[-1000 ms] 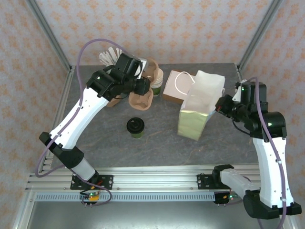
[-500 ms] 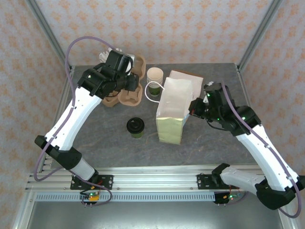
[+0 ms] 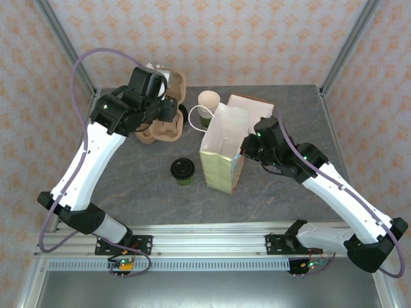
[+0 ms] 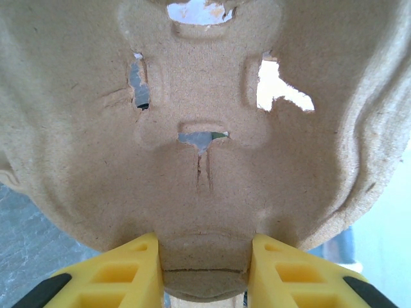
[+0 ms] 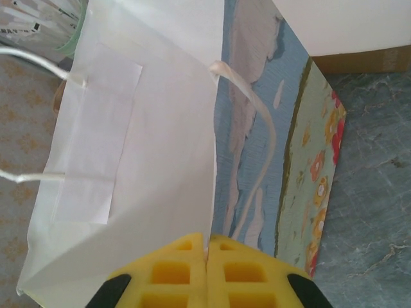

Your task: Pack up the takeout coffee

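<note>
The takeout coffee, a small cup with a black lid and green band, stands alone at the table's centre-left. Just right of it stands a paper bag with its mouth open upward. My right gripper is shut on the bag's right rim; in the right wrist view its yellow fingers pinch the white wall of the bag. My left gripper is at the back left, shut on a brown pulp cup carrier. The carrier's underside is close in the left wrist view, its edge between the left gripper's fingers.
A stack of cream cups and a brown box stand behind the bag. More pulp carriers lie at the back left, near a tumbler of white sticks. Metal frame posts rise at the table's back corners.
My right arm has pulled the bag leftward across the table, close to the coffee. My left arm has carried the pulp carrier left and back.
</note>
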